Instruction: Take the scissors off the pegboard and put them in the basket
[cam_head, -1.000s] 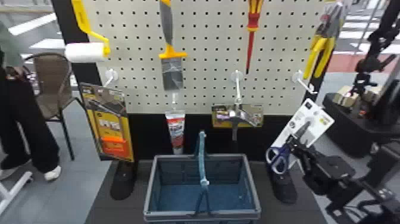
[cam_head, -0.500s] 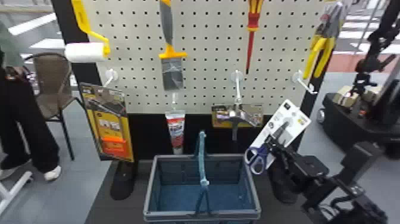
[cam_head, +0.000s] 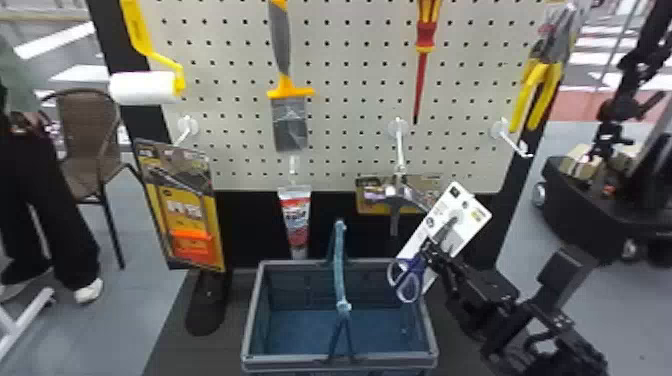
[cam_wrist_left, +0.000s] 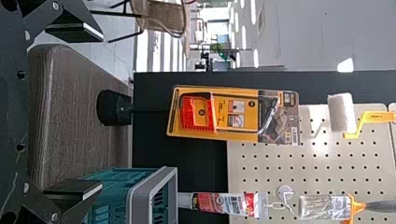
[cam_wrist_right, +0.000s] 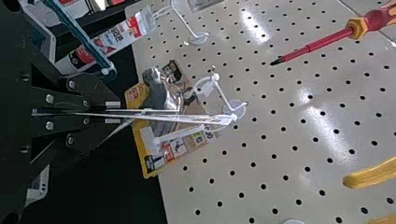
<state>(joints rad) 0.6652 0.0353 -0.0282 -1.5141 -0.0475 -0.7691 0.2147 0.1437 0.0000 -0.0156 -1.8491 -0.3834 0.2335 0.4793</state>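
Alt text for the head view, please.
The robot's black right gripper holds blue-handled scissors on a white card near the right rim of a grey-blue plastic basket, before a pale perforated pegboard where yellow-handled pliers hang.

Head view, top left: paint roller (cam_head: 145, 87) ran off frame | bottom centre: near side of basket (cam_head: 290, 358) was cut off | right of centre: right gripper (cam_head: 429, 247) partly hid scissors card (cam_head: 467, 207)

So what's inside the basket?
Inside the basket I see a blue floor and walls. The handle and the scissors cover bits, so I can't see those spots.
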